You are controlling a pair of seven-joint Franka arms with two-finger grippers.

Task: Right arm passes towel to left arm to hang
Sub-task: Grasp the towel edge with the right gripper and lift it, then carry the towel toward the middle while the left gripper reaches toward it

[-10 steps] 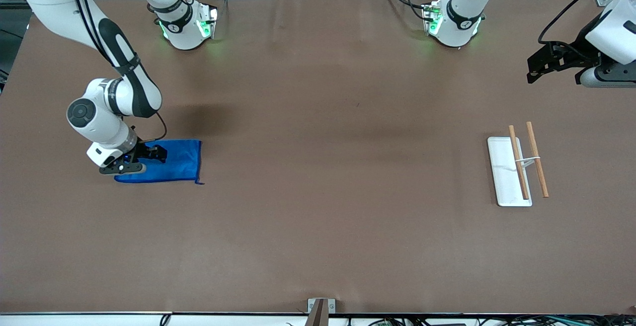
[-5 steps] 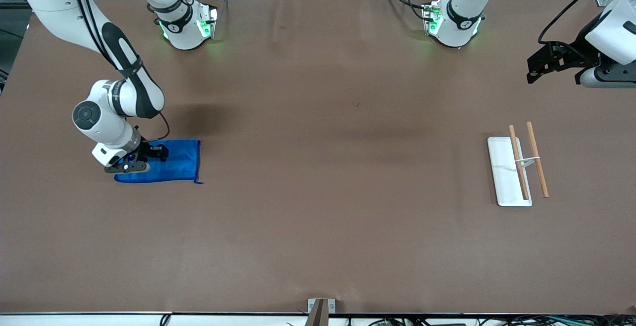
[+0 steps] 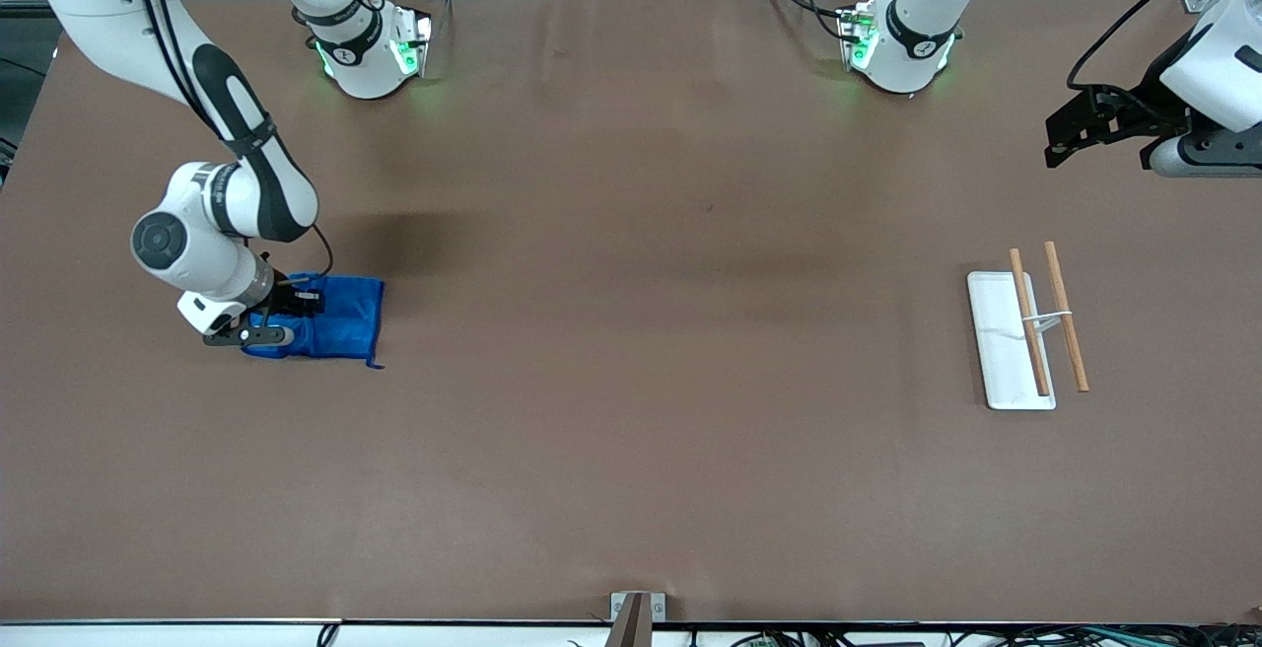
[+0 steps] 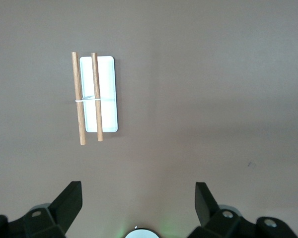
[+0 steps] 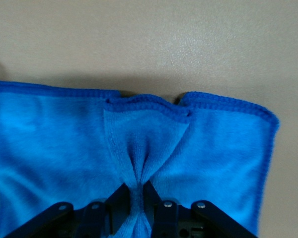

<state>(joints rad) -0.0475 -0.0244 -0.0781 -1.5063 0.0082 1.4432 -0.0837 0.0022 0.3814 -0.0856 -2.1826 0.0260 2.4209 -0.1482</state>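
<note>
The bright blue towel (image 3: 333, 327) lies at the right arm's end of the table, bunched where it is held. My right gripper (image 3: 286, 317) is shut on the towel's edge; in the right wrist view the cloth (image 5: 139, 148) is pinched into a fold between the fingers of that gripper (image 5: 136, 198). My left gripper (image 3: 1070, 129) waits open and empty, high over the left arm's end of the table; its fingers (image 4: 69, 201) show spread wide in the left wrist view.
A white tray (image 3: 998, 341) with two wooden rods (image 3: 1065, 315) tied across a rack lies at the left arm's end of the table. It also shows in the left wrist view (image 4: 107, 94). Bare brown table spreads between towel and tray.
My right gripper has closed on the towel. The towel has bunched and drawn in toward the gripper. The left arm has not moved.
</note>
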